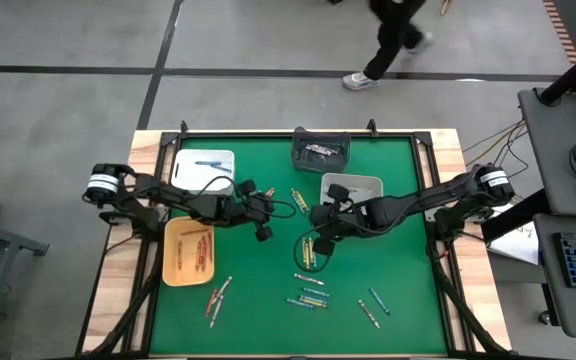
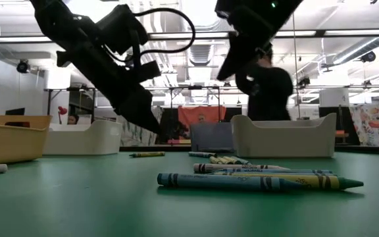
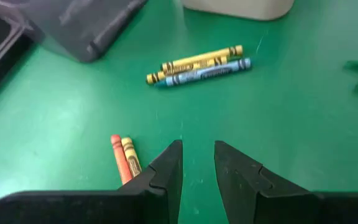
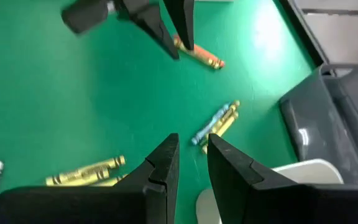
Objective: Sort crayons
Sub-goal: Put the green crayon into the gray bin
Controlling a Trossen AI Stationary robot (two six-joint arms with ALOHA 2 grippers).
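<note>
Crayons (image 1: 308,292) lie scattered over the green surface (image 1: 258,305) as two dark arms meet near its middle, both between picks. The left gripper (image 3: 197,163) hangs low over bare green, fingers a narrow gap apart and holding nothing; a red-and-yellow pair (image 3: 124,158) lies just beside them, and a yellow-and-blue cluster (image 3: 197,64) sits farther ahead, near the grey tray (image 1: 320,150). The right gripper (image 4: 191,158) hovers close by, facing the left one, its fingers likewise slightly apart and empty, with a yellow bunch (image 4: 86,171) near one side and the same yellow-and-blue cluster on the other.

Four trays ring the work: a tan one (image 1: 188,250) already holding several reddish sticks, a white one (image 1: 204,168) with a few bluish ones, the grey one at the far edge, and a pale one (image 1: 351,187) by the right arm. Most crayons remain loose, in a bunch beneath the right arm and a spread toward the near edge, so sorting looks well short of half done. A person walks across the floor (image 1: 68,40) beyond the surface.

Judging by its position, the left arm seems set to take the red crayon beside its fingers. That calls for a small sideways shift, a wider opening, and a drop that straddles the red stick alone, since the yellow one touches it and could be dragged along to the tan tray.
</note>
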